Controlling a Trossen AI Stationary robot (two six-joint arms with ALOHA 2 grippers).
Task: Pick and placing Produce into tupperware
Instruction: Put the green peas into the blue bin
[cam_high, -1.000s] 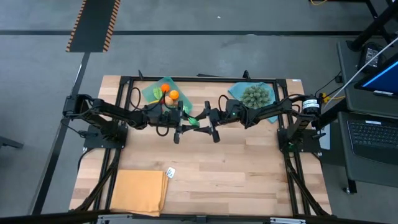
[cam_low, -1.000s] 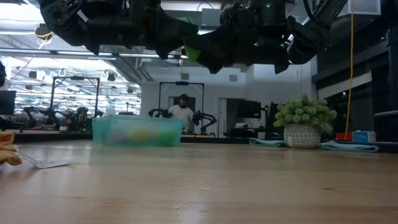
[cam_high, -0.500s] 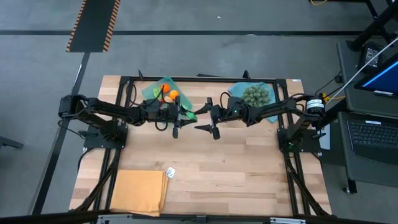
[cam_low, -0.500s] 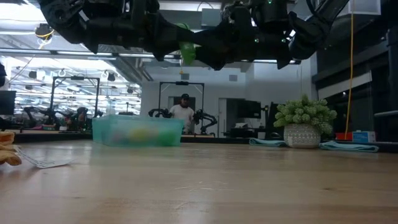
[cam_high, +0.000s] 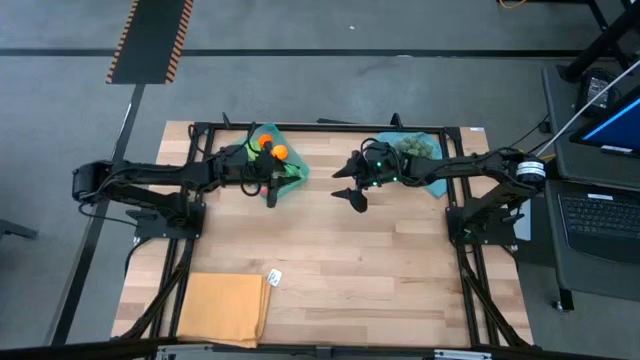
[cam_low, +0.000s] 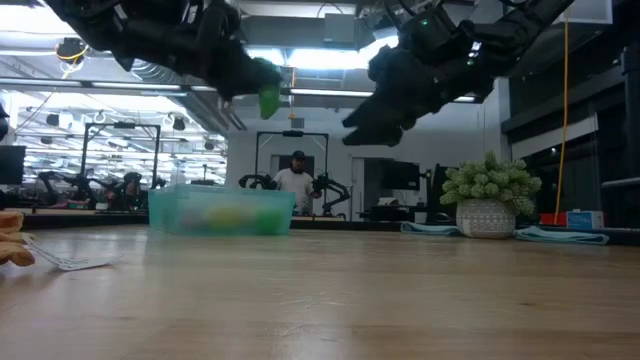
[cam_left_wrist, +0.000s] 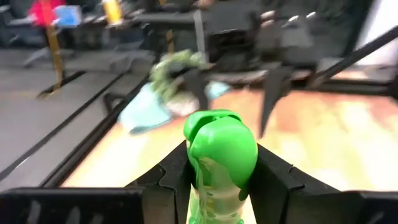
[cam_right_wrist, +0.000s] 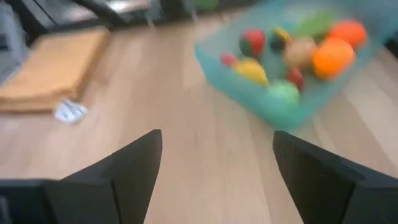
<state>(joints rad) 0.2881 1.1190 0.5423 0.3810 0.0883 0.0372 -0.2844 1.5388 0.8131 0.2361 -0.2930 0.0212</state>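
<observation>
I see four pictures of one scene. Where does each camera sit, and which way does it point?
High view: above the table, looking straight down; both arms show, tupperware near the left gripper.
Low view: at tabletop height, looking level across; arms overhead.
Left wrist view: on the left arm; its fingers clamp a green produce piece.
Right wrist view: on the right arm; spread right gripper faces the tupperware.
High and right wrist views share the orange-tan mat.

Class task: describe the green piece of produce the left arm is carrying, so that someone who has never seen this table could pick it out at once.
Start at the teal tupperware near the table's far edge. Above its near corner hangs the left end effector, shut on the green produce. It is the only piece off the table, clamped between two dark fingers; the others lie inside the tray.
</observation>
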